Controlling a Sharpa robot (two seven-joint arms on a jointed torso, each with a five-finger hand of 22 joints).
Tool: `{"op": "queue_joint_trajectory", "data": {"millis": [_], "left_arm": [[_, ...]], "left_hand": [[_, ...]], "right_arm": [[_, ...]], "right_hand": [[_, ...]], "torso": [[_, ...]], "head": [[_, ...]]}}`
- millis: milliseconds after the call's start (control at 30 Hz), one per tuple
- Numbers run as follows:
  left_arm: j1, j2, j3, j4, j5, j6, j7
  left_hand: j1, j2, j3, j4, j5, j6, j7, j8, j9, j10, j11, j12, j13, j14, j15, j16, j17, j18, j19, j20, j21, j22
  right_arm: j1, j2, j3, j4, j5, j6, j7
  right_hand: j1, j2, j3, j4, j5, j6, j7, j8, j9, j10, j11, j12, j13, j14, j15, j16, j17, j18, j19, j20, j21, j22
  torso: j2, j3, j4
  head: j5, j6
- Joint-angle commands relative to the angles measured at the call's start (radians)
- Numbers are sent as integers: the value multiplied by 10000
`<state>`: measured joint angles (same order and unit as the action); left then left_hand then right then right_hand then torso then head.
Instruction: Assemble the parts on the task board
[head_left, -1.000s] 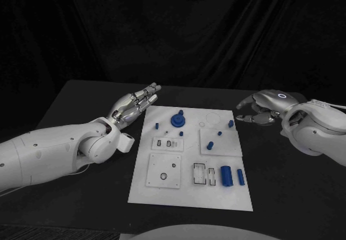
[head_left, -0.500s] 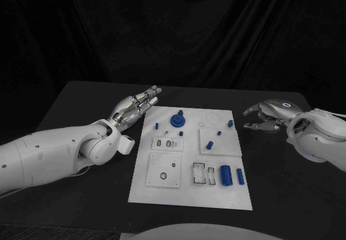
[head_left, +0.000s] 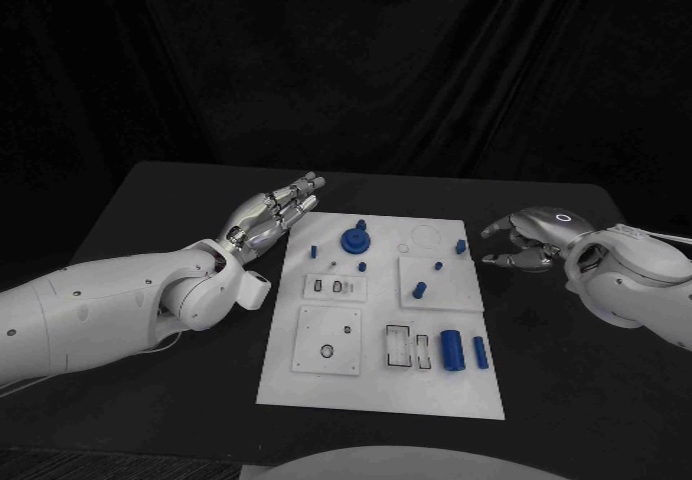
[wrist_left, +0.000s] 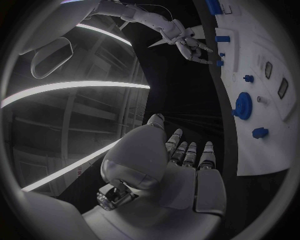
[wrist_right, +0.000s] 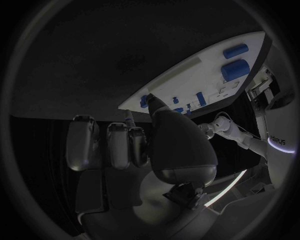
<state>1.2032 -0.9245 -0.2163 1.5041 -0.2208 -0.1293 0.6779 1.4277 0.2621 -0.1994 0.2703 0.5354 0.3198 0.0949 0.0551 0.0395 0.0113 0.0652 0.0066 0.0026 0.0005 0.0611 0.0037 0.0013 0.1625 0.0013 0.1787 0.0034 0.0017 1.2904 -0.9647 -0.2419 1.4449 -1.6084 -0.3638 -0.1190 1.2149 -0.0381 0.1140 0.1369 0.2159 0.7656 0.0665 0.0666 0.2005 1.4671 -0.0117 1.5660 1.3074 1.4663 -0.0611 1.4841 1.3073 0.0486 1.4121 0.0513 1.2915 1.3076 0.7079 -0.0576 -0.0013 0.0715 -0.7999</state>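
Both hands are held off the board (head_left: 378, 385), which lies mid-table, the left hand (head_left: 271, 215) flat with fingers apart at its far-left edge, the right hand (head_left: 528, 238) curled beside its far-right edge, seemingly awaiting a pick; whether anything is pinched there cannot be told.

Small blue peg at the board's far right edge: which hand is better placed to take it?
Right, probably. The right hand hovers just off the board's right edge, fingers curled toward the peg, holding nothing. The left hand is open beside the far left corner, across the board from it.
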Motion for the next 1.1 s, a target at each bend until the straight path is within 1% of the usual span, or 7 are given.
{"op": "queue_joint_trajectory", "data": {"millis": [33, 200, 367, 533, 600, 767, 1100], "left_arm": [[-15, 31, 8, -1, -10, 170, 256], [-24, 46, 8, -13, -11, 188, 233], [-32, 51, 8, -26, -11, 222, 189], [-38, 52, 8, -36, -11, 250, 144], [-42, 53, 8, -42, -11, 265, 120], [-47, 60, 8, -54, -11, 285, 96], [-51, 80, 8, -66, -11, 345, 30]], "left_hand": [[112, -22, 54, -6, 38, 36, 56, 58, 13, 3, 73, -30, 11, -5, 80, -37, -13, 182, -13, 64, -34, -17], [128, -5, 80, -23, 42, 26, 68, 57, 11, 6, 88, -29, 12, -5, 90, -37, -13, 180, -13, 80, -34, -17], [144, 1, 100, -40, 48, 43, 81, 62, 14, 15, 104, -26, 15, -5, 89, -37, -13, 178, -13, 84, -34, -17], [155, 1, 116, -57, 51, 40, 99, 63, 13, 13, 119, -27, 14, -5, 85, -37, -13, 176, -13, 85, -34, -17], [159, 0, 121, -63, 51, 45, 104, 64, 14, 12, 123, -27, 14, -5, 81, -37, -13, 176, -13, 85, -34, -17], [163, -3, 127, -72, 50, 49, 111, 66, 14, 16, 130, -26, 15, -5, 76, -37, -13, 175, -13, 83, -34, -17], [173, -4, 147, -92, 55, 112, 137, 84, 23, 30, 155, -22, 19, -5, 84, -37, -13, 175, -13, 82, -34, -17]], "right_arm": [[-36, 22, 7, -22, -72, 25, 150], [-45, 65, 8, -28, 364, 63, 155], [-48, 116, 9, -75, 736, -15, 156], [-50, 196, 10, -131, 850, -213, 208], [-51, 257, 11, -158, 879, -310, 243], [-52, 376, 13, -207, 903, -477, 335], [-76, 687, 15, -512, 913, -382, 333]], "right_hand": [[94, -11, -71, -3, -35, 6, 82, 34, 35, 1037, 84, 48, 2634, 463, 77, 101, 1495, 202, -204, 74, -291, 1718], [180, 28, -133, -3, 247, 252, 140, 161, 355, 1037, 162, 48, 2634, 1045, 179, 867, 2634, 141, -108, 188, -2, 1810], [235, 11, -131, -36, 542, 346, 207, 219, 733, 1037, 242, 48, 2634, 1045, 262, 867, 2634, 39, 149, 253, 539, 1946], [333, -35, -104, -145, 641, 354, 259, 233, 1089, 1037, 347, 48, 2634, 1045, 403, 867, 2634, 88, -139, 378, 370, 1875], [375, -48, -110, -198, 393, 398, 239, 267, 1317, 1037, 355, 48, 2634, 1045, 424, 867, 2634, -64, 305, 415, 1097, 2082], [503, -22, -74, -283, 405, 419, 172, 294, 1687, 1037, 295, 48, 2634, 1045, 372, 867, 2634, -405, 1348, 377, 2508, 2528], [564, 6, -44, -319, 394, 295, 203, 230, 1776, 1037, 284, 48, 2634, 1045, 350, 867, 2634, -440, 1452, 356, 2638, 2573]], "torso": [[-5, -5, 1], [-12, -7, 2], [-6, -4, 4], [-14, -7, 3], [-11, -4, 1], [-20, -6, 7], [-22, -10, 9]], "head": [[-27, -28], [-81, 17], [-79, 11], [-54, -4], [-51, -3], [-72, -4], [-66, 2]]}}
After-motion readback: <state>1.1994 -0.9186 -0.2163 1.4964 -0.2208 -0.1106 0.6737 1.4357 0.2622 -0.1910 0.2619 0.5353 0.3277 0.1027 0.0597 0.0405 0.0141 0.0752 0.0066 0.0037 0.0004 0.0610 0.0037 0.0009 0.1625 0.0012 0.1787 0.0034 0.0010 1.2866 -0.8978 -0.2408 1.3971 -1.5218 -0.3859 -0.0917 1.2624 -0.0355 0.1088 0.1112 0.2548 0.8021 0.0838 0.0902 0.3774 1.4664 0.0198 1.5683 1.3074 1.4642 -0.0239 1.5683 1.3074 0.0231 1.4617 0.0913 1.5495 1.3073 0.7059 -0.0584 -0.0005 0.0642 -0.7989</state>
